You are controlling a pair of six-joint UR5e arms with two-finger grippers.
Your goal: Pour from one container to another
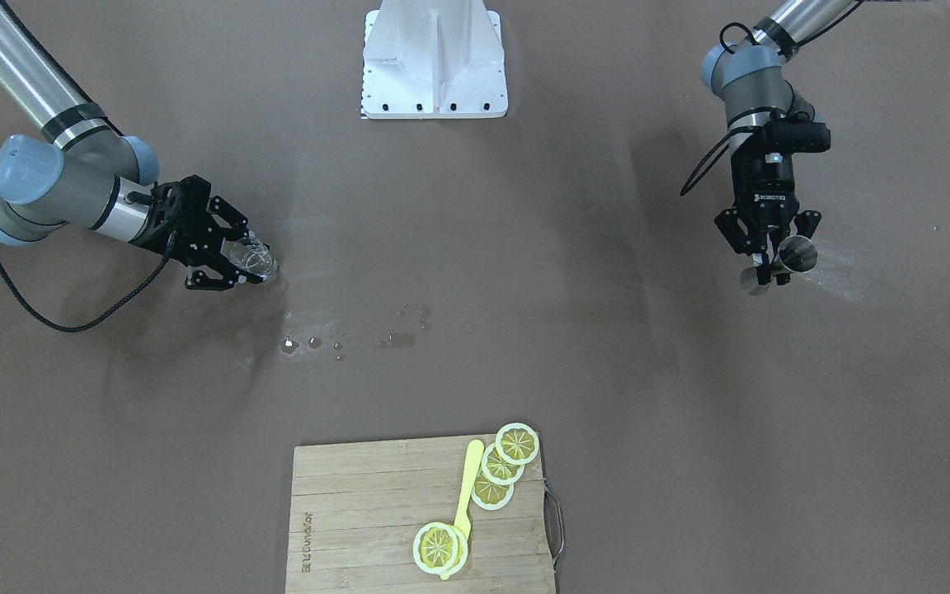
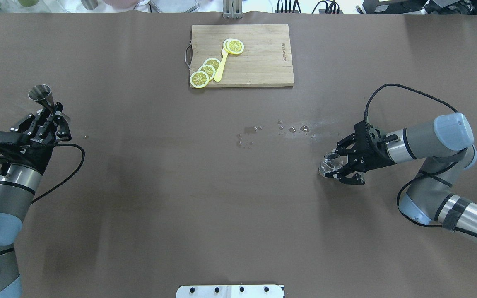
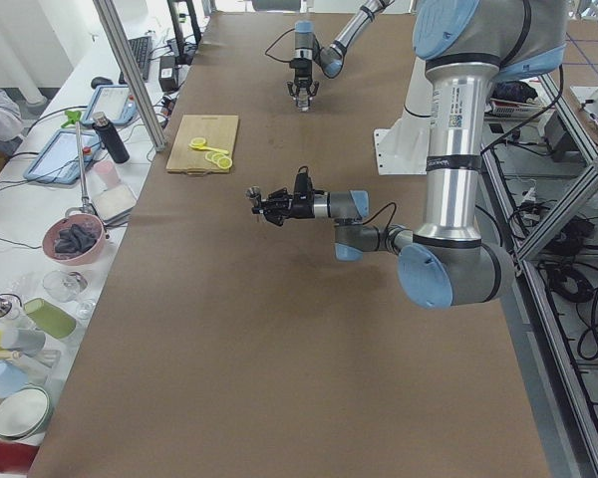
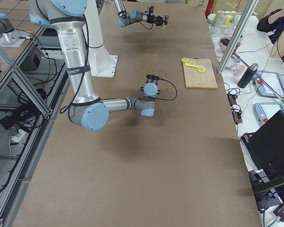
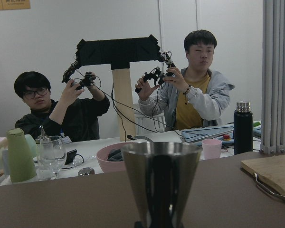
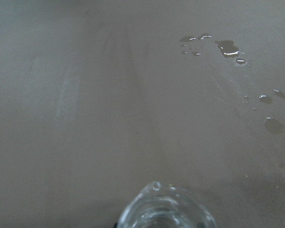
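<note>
The metal jigger (image 2: 42, 97) is held in my left gripper (image 2: 52, 118), which is shut on its lower part above the table at the left. In the left wrist view the jigger (image 5: 160, 183) fills the lower middle with its wide mouth up. From the front, the jigger (image 1: 792, 254) sticks out of that gripper (image 1: 770, 266). The clear glass cup (image 2: 331, 163) sits between the fingers of my right gripper (image 2: 340, 166), which is opening to let go of it low over the table at the right. Its rim (image 6: 166, 213) shows at the bottom of the right wrist view. The front view shows the cup (image 1: 254, 260) in that gripper (image 1: 240, 262).
A wooden cutting board (image 2: 263, 62) at the far middle carries lemon slices (image 2: 205, 72) and a yellow utensil (image 2: 221, 66). Water drops (image 2: 292, 129) lie on the brown table between centre and the cup. The white robot base (image 1: 434, 62) stands at the near edge.
</note>
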